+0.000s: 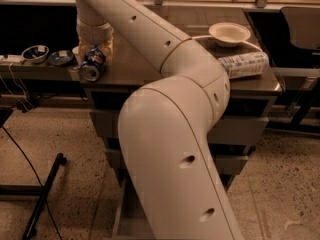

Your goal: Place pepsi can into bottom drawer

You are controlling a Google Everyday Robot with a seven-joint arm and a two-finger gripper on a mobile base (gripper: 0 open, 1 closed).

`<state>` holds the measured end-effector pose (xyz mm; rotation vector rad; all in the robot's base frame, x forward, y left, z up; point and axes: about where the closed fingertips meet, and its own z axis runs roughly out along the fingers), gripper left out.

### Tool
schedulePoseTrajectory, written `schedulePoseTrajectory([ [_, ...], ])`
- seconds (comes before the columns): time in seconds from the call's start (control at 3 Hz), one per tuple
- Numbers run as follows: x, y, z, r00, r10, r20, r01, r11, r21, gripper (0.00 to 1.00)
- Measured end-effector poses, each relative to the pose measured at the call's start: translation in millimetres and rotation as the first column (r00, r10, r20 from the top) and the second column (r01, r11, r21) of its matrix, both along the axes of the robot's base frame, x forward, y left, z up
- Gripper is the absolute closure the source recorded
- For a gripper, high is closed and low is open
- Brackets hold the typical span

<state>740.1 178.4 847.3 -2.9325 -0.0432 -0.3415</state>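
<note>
Pepsi can (92,64) lay tilted at the left counter (125,71) edge under the gripper (95,43), hold unclear; seemingly light, slick, dentable, best gripped mid-body.

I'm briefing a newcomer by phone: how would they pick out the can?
Find the grey cabinet in the middle and go to its top's front left corner, just below the tool. The can lies there on its side, silver end facing the camera. It is small and blue, unlike the clear bottle and white bowl at the right.
</note>
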Motion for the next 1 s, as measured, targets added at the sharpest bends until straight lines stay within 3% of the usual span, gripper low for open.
schedulePoseTrajectory([
  [0.33, 0.0, 0.0, 0.0, 1.0, 0.0, 0.0, 0.0, 1.0, 0.0, 1.0],
  [0.67, 0.6, -45.5, 29.5, 0.9901, -0.137, -0.031, 0.14, 0.984, 0.112, 1.0],
  [1.0, -18.1, -119.2, 63.8, 0.9306, -0.335, -0.148, 0.363, 0.894, 0.263, 1.0],
])
